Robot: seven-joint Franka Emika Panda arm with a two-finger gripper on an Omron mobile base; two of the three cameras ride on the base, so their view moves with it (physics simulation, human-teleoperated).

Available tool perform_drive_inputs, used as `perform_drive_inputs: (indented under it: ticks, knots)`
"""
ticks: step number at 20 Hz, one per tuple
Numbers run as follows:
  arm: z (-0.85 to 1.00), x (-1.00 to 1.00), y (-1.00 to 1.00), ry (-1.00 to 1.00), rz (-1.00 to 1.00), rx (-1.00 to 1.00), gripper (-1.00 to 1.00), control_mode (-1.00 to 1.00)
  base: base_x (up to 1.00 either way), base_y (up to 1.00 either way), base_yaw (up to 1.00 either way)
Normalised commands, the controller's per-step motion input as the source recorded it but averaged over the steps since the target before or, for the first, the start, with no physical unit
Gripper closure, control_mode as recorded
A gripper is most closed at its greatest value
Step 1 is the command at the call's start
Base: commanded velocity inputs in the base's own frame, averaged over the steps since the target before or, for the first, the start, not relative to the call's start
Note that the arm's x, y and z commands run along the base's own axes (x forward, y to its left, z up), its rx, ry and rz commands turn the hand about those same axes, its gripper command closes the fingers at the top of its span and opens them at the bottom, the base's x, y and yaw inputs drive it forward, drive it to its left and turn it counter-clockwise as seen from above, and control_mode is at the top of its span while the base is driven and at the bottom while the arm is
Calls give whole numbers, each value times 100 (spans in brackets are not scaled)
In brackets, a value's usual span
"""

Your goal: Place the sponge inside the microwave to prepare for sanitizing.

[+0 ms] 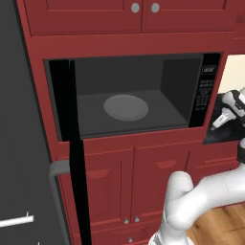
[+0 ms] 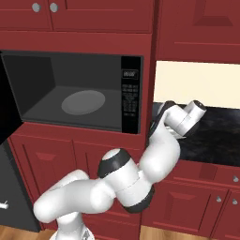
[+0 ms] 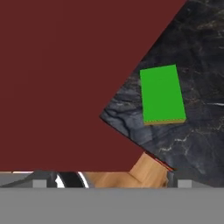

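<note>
So: sponge (image 3: pixel 162 95) lies flat on the dark marbled tabletop (image 3: pixel 199 144), green face up, thin yellow layer showing along one edge. Nothing touching it. Just beside it in the hand view a big red cabinet side (image 3: pixel 65 78) blocks most of the frame; a strip of wood floor (image 3: pixel 146 173) shows past the tabletop's corner. In the base views the sponge can't be picked out, since the arm sits in front of that patch of tabletop.

Microwave (image 1: pixel 139 91) stands open, well apart from the sponge, left of the tabletop: grey cavity, round turntable (image 1: pixel 126 107) bare, keypad strip (image 1: pixel 206 91) on the right. Its black door (image 1: pixel 76 158) swings toward the camera and is seen edge-on in the left base view, with its grey handle (image 1: pixel 56 182) partly cut off.

End effector (image 1: pixel 221 118) hangs over the tabletop right of the microwave, small and partly cropped at the frame edge; fingers hard to make out there, jaws spread wide, released, gripping nothing. Arm bends up from the base, elbow low, forearm reaching right and forward, wrist (image 2: pixel 185 117) tipped down over the tabletop.
</note>
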Motion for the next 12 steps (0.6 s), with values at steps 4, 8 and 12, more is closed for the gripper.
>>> perform_drive_inputs:
  ticks: [4, 8, 12]
  knots:
    - [-16, 18, -4, -4, 0, 0, -100, -100, 0, 0, 0]
    - [-20, 15, 0, -9, 0, 0, -100, -100, 0, 0, 0]
    - [-22, 24, -3, -8, 0, 0, -100, -100, 0, 0, 0]
